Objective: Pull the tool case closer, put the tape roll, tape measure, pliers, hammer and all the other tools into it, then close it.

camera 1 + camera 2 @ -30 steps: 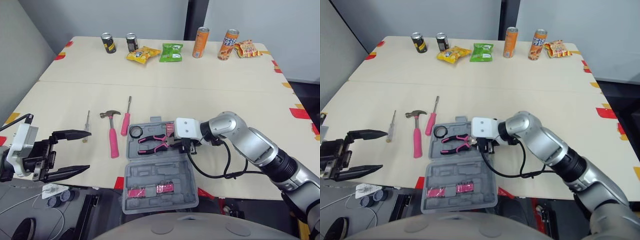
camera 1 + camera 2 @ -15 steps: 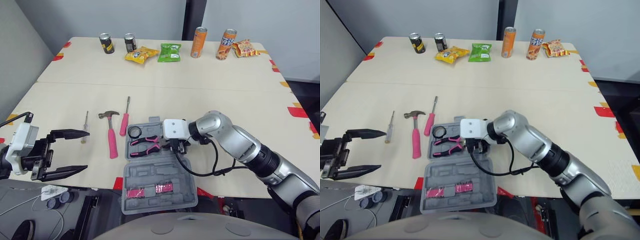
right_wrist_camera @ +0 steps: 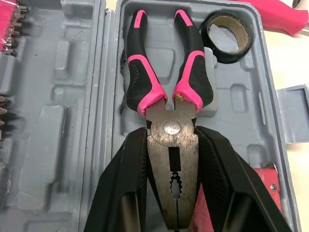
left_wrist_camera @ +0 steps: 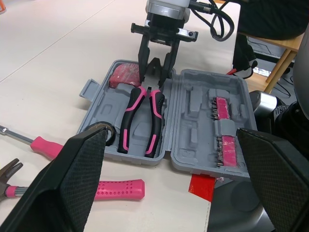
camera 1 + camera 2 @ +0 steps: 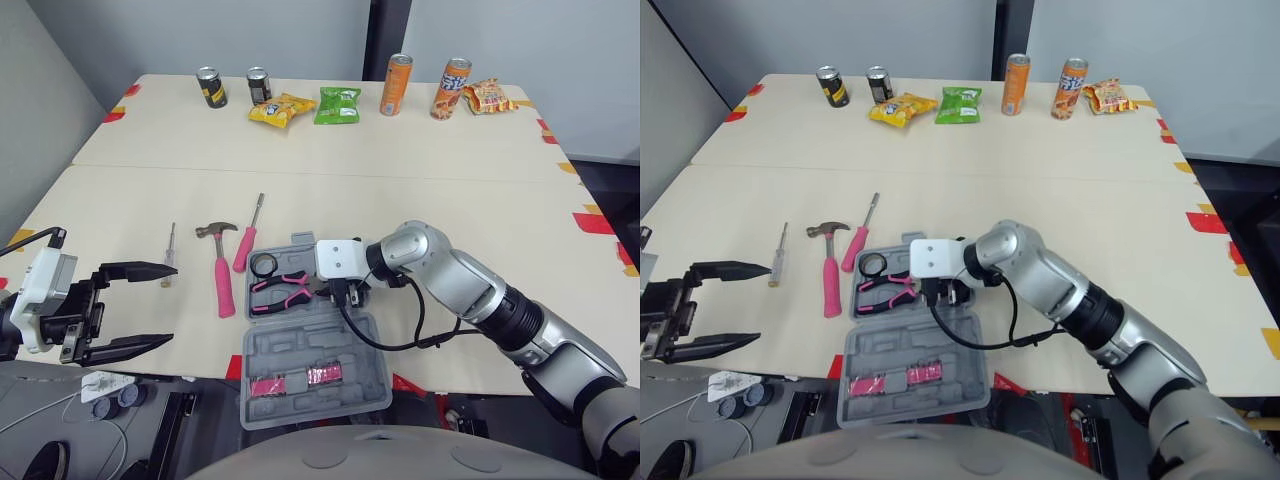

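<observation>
Gripping the metal head of the pliers [image 3: 172, 129], the right gripper [image 4: 154, 77] has one black finger pressed against each side of it, so the fingers stand only as far apart as the head is wide. The pliers lie flat in the far half of the open grey case [image 5: 310, 340], their pink and black handles pointing away from the gripper toward the robot's left. The case sits at the near edge of the table [image 5: 400, 190], with its other half overhanging that edge and carrying two pink strips of bits [image 5: 300, 380]. A black tape roll [image 3: 223, 54] rests in the far left corner of the case, just beside the handles. A red item [image 4: 123, 75] lies in the case under the gripper, too hidden to identify.

The left gripper [image 5: 172, 303] hovers off the table's near left edge, fingers spread wide and touching nothing. A pink-handled hammer [image 5: 222, 282] and a pink screwdriver [image 5: 243, 250] lie on the table just left of the case, and a thin screwdriver [image 5: 170, 255] lies further left.
</observation>
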You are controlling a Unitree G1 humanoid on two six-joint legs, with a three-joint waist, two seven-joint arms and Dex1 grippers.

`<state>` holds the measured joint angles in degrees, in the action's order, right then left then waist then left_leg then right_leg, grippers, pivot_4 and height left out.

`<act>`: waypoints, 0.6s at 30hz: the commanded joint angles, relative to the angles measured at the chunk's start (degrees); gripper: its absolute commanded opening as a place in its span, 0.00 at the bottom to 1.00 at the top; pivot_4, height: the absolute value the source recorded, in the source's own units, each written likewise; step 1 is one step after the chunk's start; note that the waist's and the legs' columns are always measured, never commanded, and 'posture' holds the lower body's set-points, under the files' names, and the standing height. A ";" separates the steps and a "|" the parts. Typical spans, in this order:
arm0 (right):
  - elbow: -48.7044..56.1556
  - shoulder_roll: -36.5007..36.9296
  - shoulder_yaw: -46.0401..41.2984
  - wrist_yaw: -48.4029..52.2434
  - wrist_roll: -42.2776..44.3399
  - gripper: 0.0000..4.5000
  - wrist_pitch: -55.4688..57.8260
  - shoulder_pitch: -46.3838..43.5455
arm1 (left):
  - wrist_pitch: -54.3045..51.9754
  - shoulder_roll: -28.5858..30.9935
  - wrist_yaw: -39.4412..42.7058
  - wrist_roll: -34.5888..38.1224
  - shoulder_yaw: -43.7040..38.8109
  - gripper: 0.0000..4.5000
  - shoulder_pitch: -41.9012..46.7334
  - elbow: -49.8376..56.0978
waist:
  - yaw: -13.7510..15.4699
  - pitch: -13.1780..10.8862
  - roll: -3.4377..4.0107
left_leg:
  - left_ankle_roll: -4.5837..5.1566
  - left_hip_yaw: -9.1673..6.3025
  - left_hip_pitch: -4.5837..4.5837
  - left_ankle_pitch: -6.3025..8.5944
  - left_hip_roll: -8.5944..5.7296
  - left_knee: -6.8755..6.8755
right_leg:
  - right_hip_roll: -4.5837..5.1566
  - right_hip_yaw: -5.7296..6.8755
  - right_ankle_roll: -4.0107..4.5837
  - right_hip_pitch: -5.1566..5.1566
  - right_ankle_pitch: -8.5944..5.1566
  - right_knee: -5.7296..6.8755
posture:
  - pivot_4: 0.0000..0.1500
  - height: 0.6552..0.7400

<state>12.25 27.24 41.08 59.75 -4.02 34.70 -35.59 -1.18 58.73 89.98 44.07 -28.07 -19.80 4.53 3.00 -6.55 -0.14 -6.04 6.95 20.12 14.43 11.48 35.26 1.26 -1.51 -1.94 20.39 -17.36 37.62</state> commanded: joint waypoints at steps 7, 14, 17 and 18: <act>1.62 -0.30 -2.77 0.71 1.64 0.98 -0.27 0.35 | 0.06 0.24 2.51 -0.28 -1.20 1.00 0.50 0.57 | 0.07 0.00 0.00 | 0.00 0.00 0.02 0.00 0.00 0.03 | 0.00 0.00 0.00 0.00 0.00 0.01 | 1.00 0.98; -1.14 -5.40 -9.47 -0.32 8.83 0.99 -5.54 2.44 | 0.01 -0.09 2.51 -0.41 -1.17 1.00 0.51 0.70 | 0.07 0.02 -0.03 | -0.01 0.00 0.02 0.00 0.02 0.03 | 0.00 0.00 0.01 0.02 0.00 0.03 | 1.00 0.98; -5.73 -6.84 -10.22 1.37 9.90 0.73 -15.09 3.98 | 0.04 -0.34 2.51 -0.53 -1.25 1.00 0.51 0.79 | 0.06 0.03 -0.05 | -0.01 0.01 0.04 0.01 0.02 0.04 | 0.00 0.00 0.02 0.04 0.00 0.03 | 1.00 0.98; -7.45 -7.11 -10.24 1.88 9.96 0.66 -17.62 4.40 | 0.04 -0.43 2.51 -0.57 -1.29 1.00 0.49 0.84 | 0.06 0.05 -0.08 | -0.01 0.01 0.05 0.01 0.02 0.04 | 0.00 0.00 0.01 0.04 0.00 0.03 | 1.00 0.98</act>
<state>6.53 20.51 32.34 60.58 4.79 22.37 -31.67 -1.34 58.41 90.00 43.31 -28.06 -19.41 4.55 3.06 -6.50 -0.22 -6.05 6.96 20.16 14.44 11.50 35.30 1.26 -1.51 -1.92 20.42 -17.37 37.65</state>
